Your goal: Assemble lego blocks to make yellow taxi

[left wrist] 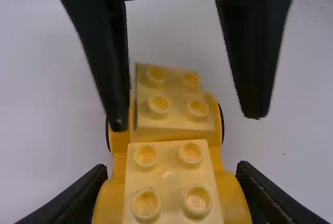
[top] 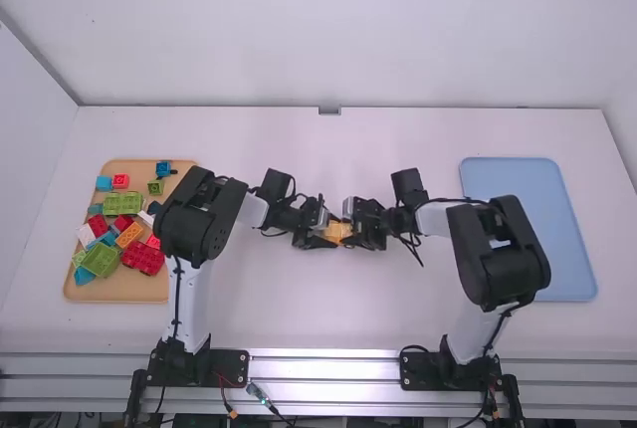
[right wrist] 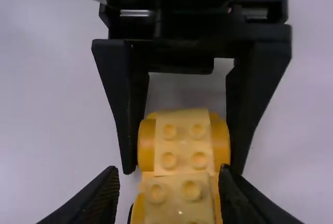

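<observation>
In the high view my left gripper and right gripper face each other at mid-table, the yellow car piece between them. The left wrist view has my left gripper shut on the car's near, wheeled end, beside a studded yellow block. A second yellow block lies slightly askew on the far end. Around that end, my right gripper stands open, fingers apart from its sides. The right wrist view shows this block nearer and higher than the other block.
On the left, a tan tray holds several loose bricks in red, green, blue, orange and white. A blue tray lies at the right. Both arms bend inward over the white table.
</observation>
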Controlling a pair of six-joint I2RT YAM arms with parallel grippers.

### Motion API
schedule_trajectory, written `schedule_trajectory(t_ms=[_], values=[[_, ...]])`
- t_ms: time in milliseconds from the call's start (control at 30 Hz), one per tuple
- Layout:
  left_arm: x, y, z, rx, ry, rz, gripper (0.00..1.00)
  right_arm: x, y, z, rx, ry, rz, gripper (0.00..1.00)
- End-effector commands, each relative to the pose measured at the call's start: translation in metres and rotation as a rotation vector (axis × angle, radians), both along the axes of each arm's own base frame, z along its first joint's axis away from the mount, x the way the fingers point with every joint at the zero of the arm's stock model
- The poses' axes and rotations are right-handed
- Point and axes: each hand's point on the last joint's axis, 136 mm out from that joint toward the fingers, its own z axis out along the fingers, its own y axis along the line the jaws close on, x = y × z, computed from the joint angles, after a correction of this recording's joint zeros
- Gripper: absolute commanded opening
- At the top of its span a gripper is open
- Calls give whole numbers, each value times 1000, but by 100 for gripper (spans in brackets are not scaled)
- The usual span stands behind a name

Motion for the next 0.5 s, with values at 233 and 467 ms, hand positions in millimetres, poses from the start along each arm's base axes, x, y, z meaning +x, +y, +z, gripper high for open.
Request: schedule_trajectory(t_ms=[233,467], values=[[-5,4,-24,82,-2,16,31,-4,-9,-4,55,18,-28,51],[-5,3,-23,82,2,18,31,1,-2,-21,70,55,-18,50]])
